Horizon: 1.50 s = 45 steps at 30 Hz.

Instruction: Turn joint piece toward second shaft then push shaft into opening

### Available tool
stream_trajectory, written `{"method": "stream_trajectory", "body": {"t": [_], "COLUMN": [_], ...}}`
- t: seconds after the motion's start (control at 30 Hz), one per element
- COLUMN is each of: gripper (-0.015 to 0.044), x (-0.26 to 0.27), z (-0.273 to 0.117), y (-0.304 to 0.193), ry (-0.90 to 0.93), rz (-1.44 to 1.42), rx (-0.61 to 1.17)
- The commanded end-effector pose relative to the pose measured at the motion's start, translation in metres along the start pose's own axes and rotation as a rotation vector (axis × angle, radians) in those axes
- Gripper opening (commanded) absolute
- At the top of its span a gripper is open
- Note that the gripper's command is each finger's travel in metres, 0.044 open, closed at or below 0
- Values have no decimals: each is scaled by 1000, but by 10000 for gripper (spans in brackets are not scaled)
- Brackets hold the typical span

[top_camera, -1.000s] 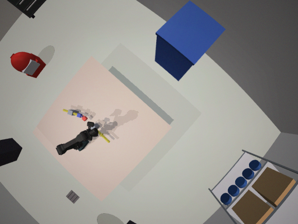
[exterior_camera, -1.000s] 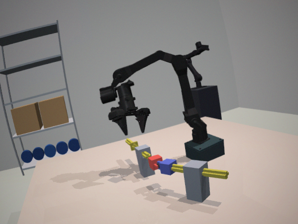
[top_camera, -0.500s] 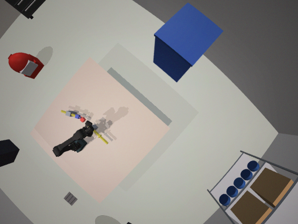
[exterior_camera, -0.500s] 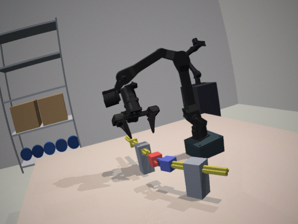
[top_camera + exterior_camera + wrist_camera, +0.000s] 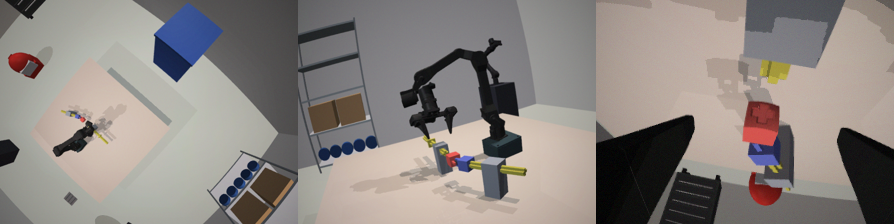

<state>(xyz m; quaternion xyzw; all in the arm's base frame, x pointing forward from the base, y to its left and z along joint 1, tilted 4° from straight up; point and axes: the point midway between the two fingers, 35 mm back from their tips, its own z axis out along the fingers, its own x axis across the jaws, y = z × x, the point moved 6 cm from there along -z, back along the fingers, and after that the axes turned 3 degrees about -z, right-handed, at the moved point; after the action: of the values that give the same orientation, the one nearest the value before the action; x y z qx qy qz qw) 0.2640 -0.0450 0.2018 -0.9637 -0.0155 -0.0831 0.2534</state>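
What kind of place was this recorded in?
Probably a workshop or lab: a robot arm is mounted at a work surface, and behind it a metal shelf unit holds cardboard boxes.

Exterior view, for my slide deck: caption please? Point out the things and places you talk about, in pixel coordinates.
Open end effector (image 5: 439, 136) (image 5: 765, 128) above two yellow shafts in grey blocks, red joint piece between.
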Motion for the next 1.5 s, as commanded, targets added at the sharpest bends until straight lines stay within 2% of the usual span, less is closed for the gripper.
{"method": "stream_trajectory", "body": {"t": [0.0, 0.63, 1.07, 1.47], "gripper": [440, 440, 440, 440], "x": [3, 4, -7, -23], "z": [-8, -46, -76, -101], "y": [13, 78, 124, 160], "ry": [10, -87, -260, -447], "rz": [-121, -730, -1136, -1446], "rx": [-48, -255, -342, -347]}}
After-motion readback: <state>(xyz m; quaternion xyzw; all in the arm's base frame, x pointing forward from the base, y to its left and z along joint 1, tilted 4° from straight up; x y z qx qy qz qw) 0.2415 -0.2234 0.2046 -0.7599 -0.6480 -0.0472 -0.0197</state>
